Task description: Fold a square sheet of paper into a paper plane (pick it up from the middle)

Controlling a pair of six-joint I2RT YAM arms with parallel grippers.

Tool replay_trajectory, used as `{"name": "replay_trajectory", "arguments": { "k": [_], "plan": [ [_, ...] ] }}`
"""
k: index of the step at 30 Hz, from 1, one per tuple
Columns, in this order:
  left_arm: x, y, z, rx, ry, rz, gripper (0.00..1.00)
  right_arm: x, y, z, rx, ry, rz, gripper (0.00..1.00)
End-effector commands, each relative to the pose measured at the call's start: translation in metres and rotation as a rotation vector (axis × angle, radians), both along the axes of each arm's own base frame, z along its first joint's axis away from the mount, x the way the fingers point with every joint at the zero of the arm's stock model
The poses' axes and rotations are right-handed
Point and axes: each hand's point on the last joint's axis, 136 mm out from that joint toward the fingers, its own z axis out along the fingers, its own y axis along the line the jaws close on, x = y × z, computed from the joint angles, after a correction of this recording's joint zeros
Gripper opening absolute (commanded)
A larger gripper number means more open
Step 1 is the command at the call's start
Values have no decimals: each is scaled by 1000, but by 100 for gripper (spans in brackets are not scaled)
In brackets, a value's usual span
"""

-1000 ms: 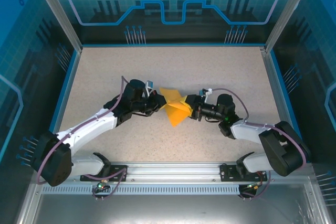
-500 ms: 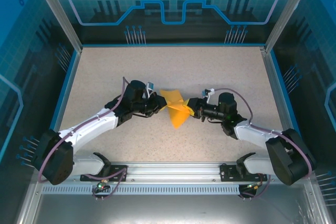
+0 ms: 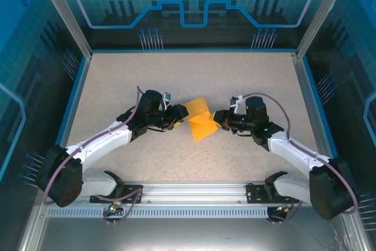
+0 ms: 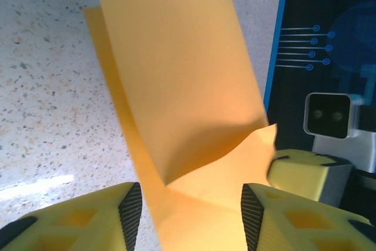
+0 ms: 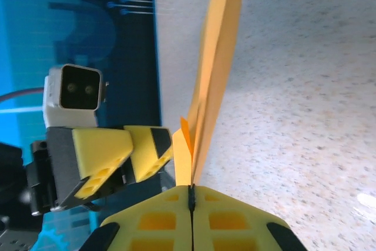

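The square sheet of paper (image 3: 201,123) is bright orange, folded and creased, and held up off the middle of the table between the two arms. It is a folded panel, not a slim dart. My right gripper (image 3: 216,119) pinches its right edge; in the right wrist view the gripper (image 5: 191,189) is shut on the paper (image 5: 216,57), which stands edge-on. My left gripper (image 3: 181,119) is at the paper's left side. In the left wrist view the left gripper (image 4: 191,221) is open, with the paper (image 4: 188,86) passing loosely between the spread pads (image 4: 130,213).
The speckled table (image 3: 117,80) is framed by a blue rim (image 3: 75,92) and enclosure walls. The right gripper's finger (image 4: 299,174) and camera (image 4: 329,116) sit close beside the paper. A metal rail (image 3: 188,192) carries both arm bases.
The left gripper has opened and let go of the paper. The right gripper has shut on the paper's right edge and drawn slightly right; the paper has spread into a taller panel.
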Motion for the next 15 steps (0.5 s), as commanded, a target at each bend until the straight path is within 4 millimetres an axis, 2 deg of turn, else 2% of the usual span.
{"name": "replay_trajectory", "arguments": {
  "k": [1,6,11,13,15],
  "plan": [
    [-2,7,8,35,-20,-26,55,-4,-28,-6,-298,-83,29,4],
    [4,16,14,51,-33,-25,66,-3,-66,-13,-763,-161,49,0],
    [12,20,22,83,-45,-52,78,8,-99,-9,-1239,-238,13,0],
    [16,21,21,91,-36,-65,80,12,-101,-1,-1408,-292,-2,0],
    [20,23,17,96,-24,-70,81,17,-94,7,-1538,-354,-3,0]
  ]
}}
